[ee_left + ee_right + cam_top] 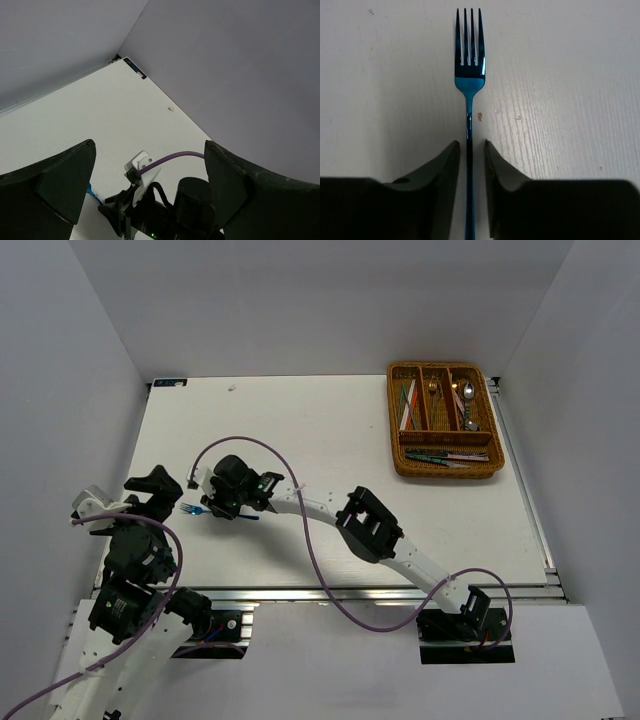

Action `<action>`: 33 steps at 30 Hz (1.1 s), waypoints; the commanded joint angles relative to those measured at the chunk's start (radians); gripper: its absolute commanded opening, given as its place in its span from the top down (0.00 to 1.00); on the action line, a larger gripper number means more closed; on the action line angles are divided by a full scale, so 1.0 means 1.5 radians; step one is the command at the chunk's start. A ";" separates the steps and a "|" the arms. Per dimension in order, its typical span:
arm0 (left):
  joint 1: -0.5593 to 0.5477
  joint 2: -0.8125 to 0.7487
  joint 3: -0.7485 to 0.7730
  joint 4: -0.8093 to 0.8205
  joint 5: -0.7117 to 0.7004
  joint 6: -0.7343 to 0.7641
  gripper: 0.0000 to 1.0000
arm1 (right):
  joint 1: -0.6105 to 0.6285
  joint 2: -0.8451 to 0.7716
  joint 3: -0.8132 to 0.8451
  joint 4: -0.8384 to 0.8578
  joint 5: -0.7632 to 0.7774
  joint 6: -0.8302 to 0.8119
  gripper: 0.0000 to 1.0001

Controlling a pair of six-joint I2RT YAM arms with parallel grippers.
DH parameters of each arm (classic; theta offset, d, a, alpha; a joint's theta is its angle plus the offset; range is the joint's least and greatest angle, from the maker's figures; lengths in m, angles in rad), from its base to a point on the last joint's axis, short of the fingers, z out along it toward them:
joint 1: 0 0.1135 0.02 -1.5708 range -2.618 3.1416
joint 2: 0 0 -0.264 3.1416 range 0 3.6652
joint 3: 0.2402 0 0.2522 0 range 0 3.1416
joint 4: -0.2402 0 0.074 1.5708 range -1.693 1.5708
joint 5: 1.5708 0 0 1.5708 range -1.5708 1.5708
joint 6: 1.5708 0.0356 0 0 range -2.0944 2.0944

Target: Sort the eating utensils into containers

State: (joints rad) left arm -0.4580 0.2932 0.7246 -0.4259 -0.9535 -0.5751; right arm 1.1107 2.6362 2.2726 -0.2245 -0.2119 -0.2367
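An iridescent blue fork (469, 75) lies flat on the white table, tines pointing away from my right wrist camera. My right gripper (469, 145) straddles its handle with the jaws narrow, and a thin gap shows on each side. In the top view the fork (192, 509) lies at the left of the table under my right gripper (214, 504). My left gripper (125, 502) is wide open and empty just left of it. The left wrist view shows a bit of the fork (92, 192). The wicker tray (445, 472) sits at the far right.
The tray holds chopsticks (408, 405), a fork (434, 390) and spoons (468, 400) in its long slots and several utensils in the crosswise slot (450, 455). My right arm (370, 530) and its purple cable (250, 443) stretch across the table's middle.
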 commanded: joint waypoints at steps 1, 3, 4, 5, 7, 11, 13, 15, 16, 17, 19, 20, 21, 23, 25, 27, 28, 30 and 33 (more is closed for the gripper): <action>0.001 0.006 0.005 -0.007 0.006 0.006 0.02 | -0.005 0.016 -0.012 -0.028 0.009 0.004 0.72; 0.001 0.005 0.006 -0.008 0.005 0.006 0.02 | -0.010 0.017 -0.020 -0.051 -0.002 0.006 0.88; 0.001 0.003 0.006 -0.008 0.005 0.006 0.02 | -0.011 0.015 -0.026 -0.057 -0.004 0.011 0.91; 0.001 0.004 0.006 -0.009 0.004 0.006 0.02 | -0.012 0.011 -0.034 -0.062 -0.004 0.011 1.00; 0.001 0.004 0.005 -0.011 0.002 0.006 0.02 | -0.015 -0.021 -0.098 -0.051 -0.019 0.018 1.00; 0.001 0.005 0.005 -0.009 0.004 0.008 0.02 | -0.033 -0.146 -0.273 0.071 -0.072 0.078 1.00; 0.001 0.008 0.006 -0.010 0.007 0.012 0.02 | -0.050 -0.237 -0.339 0.162 -0.124 0.110 1.00; 0.001 0.013 0.007 -0.010 0.009 0.015 0.02 | -0.087 -0.326 -0.438 0.241 -0.188 0.190 1.00; 0.000 0.014 0.006 -0.011 0.015 0.016 0.02 | -0.104 -0.346 -0.464 0.306 -0.217 0.225 1.00; 0.000 0.014 0.007 -0.009 0.020 0.017 0.02 | -0.147 -0.361 -0.493 0.330 -0.274 0.303 1.00; 0.000 0.017 0.005 -0.004 0.028 0.023 0.02 | -0.189 -0.390 -0.513 0.371 -0.323 0.380 1.00; 0.000 0.017 0.006 -0.003 0.032 0.023 0.02 | -0.225 -0.406 -0.536 0.413 -0.358 0.411 1.00; 0.000 0.018 0.006 -0.003 0.033 0.024 0.02 | -0.241 -0.414 -0.545 0.424 -0.363 0.452 1.00; 0.000 0.017 0.006 -0.004 0.033 0.024 0.02 | -0.264 -0.428 -0.553 0.400 -0.354 0.455 1.00; 0.000 0.016 0.005 -0.002 0.034 0.024 0.02 | -0.303 -0.459 -0.561 0.369 -0.318 0.434 1.00; 0.000 0.016 0.003 0.000 0.038 0.026 0.02 | -0.365 -0.493 -0.567 0.332 -0.258 0.429 1.00; 0.000 0.018 0.003 0.001 0.040 0.027 0.02 | -0.385 -0.502 -0.562 0.311 -0.226 0.415 1.00; 0.000 0.022 0.003 0.002 0.045 0.030 0.02 | -0.451 -0.514 -0.547 0.246 -0.109 0.385 1.00; 0.000 0.033 0.005 0.001 0.053 0.032 0.02 | -0.530 -0.484 -0.490 0.190 -0.012 0.325 1.00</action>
State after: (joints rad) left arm -0.4583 0.3161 0.7246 -0.4255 -0.9031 -0.5442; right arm 0.4225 1.9041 1.4628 0.1635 -0.4400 0.3244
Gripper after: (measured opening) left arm 0.978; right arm 0.009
